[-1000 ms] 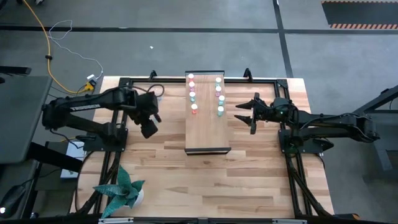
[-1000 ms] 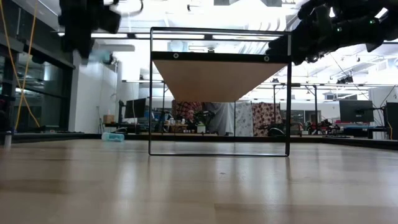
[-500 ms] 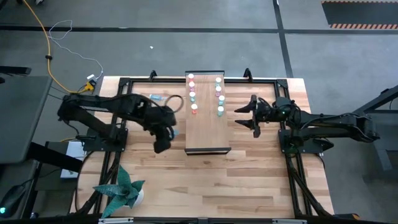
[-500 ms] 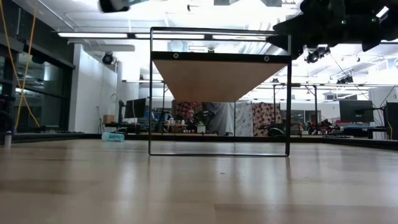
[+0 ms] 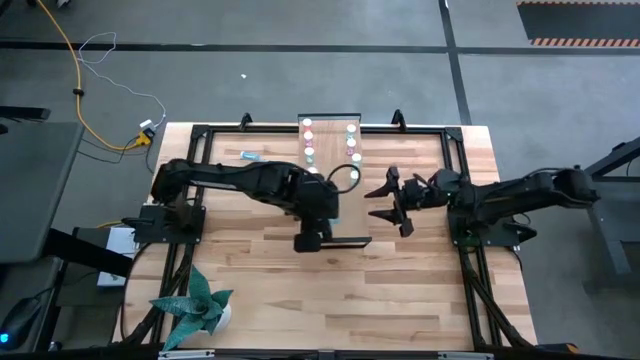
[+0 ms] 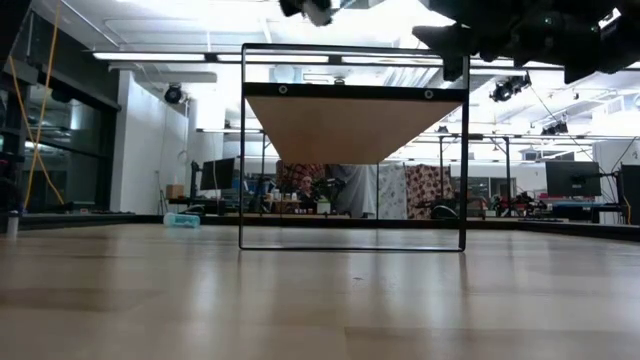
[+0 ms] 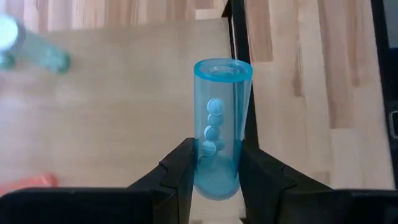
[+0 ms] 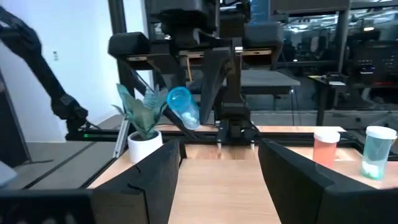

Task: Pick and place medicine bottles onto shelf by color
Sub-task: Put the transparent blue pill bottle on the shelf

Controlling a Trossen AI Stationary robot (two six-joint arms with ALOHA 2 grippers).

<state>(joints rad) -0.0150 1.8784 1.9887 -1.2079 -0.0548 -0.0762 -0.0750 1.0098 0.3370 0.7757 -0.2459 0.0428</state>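
Observation:
My left gripper (image 7: 216, 163) hangs above the near end of the shelf (image 5: 330, 135), shut on a blue translucent medicine bottle (image 7: 221, 118) with pale pills inside. The right wrist view shows this bottle (image 8: 182, 106) too. Several white-capped bottles (image 5: 308, 150) stand in two rows on the shelf's far half; a pink bottle (image 8: 324, 146) and a teal bottle (image 8: 376, 152) show among them. My right gripper (image 5: 388, 200) hovers open just right of the shelf, pointing toward it, with nothing between its fingers (image 8: 155, 180). In the low view the shelf (image 6: 355, 125) is a raised board in a dark frame. My left gripper pinches the blue bottle between its two fingers (image 7: 180, 174) at the bottle's lower end. The fingers slant steeply down from above and the bottle lies across them at a slant. Its free end (image 7: 222, 68) sticks out to the side of the fingers, clear of the shelf.
One more small blue bottle (image 5: 248, 156) lies on the table, left of the shelf. A potted plant (image 5: 195, 305) stands at the near left corner. Dark frame rails (image 5: 200, 135) run along the table's sides.
My left gripper has swept from the table's left side toward the right, rising a little and rolling, and now hangs over the shelf's near end with the blue bottle still held. My right gripper has shifted slightly toward the near edge and tipped up.

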